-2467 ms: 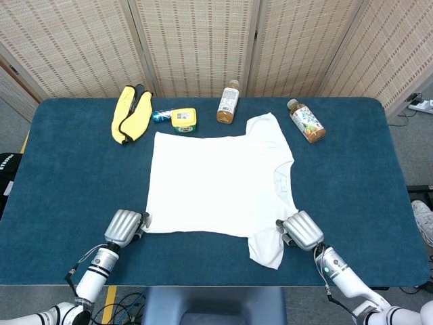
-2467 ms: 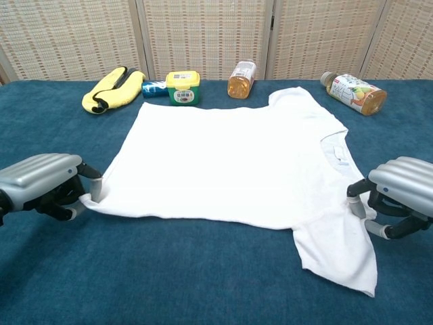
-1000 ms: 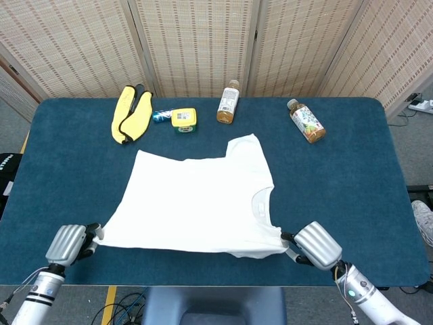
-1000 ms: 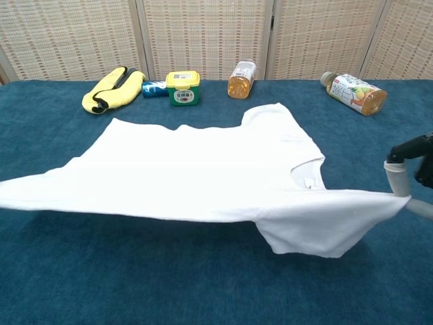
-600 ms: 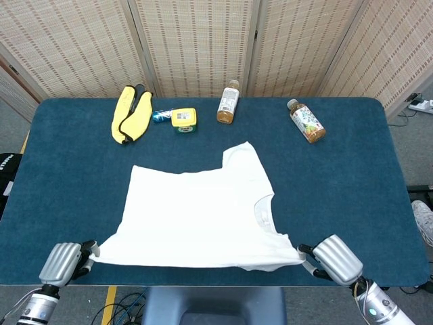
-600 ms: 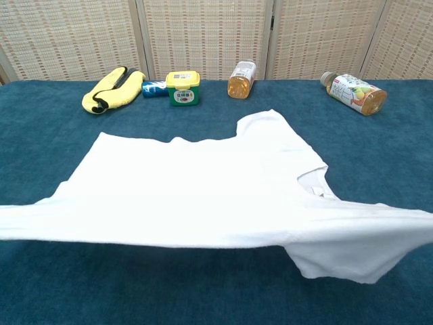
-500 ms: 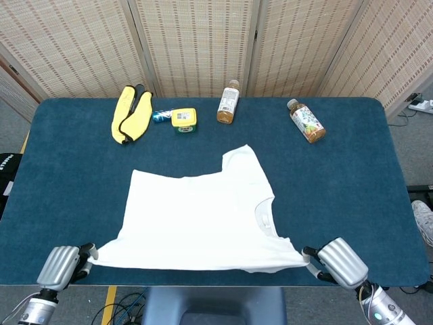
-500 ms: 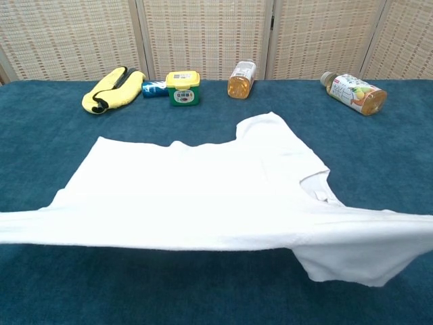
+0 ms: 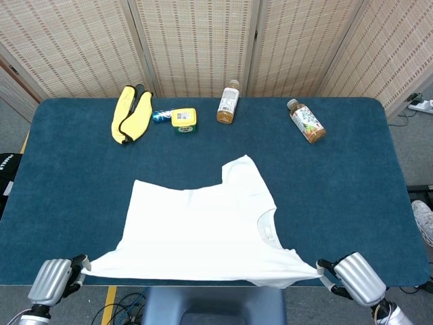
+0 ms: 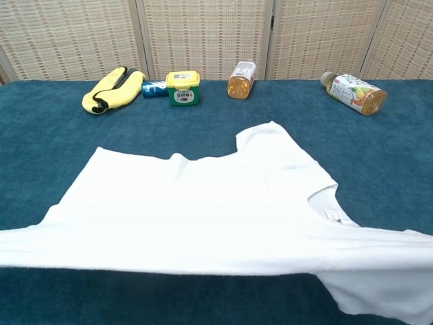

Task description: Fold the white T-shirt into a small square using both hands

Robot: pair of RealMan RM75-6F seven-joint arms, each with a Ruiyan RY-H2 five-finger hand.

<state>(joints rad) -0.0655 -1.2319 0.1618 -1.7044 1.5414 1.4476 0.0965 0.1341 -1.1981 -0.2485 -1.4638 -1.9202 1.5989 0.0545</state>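
The white T-shirt [image 9: 203, 227] [image 10: 203, 217] is stretched over the near part of the blue table, its near edge lifted and pulled taut past the table's front edge. My left hand [image 9: 51, 280] pinches the shirt's near left corner at the bottom left of the head view. At the bottom right my right hand [image 9: 355, 277] holds the near right corner by the sleeve. The far sleeve [image 9: 240, 169] lies flat on the cloth. Neither hand shows in the chest view; only the raised hem spans it.
Along the table's far edge lie a yellow cloth [image 9: 132, 114], a small blue can [image 9: 161, 116], a yellow-lidded tub [image 9: 183, 120], an amber bottle [image 9: 228, 103] and a tea bottle on its side [image 9: 306, 122]. The blue table [image 9: 352, 189] is bare on the right.
Both hands have drawn the shirt toward me since the first frames, lifting its near edge off the table. The far hem has slid away from the tub and bottle.
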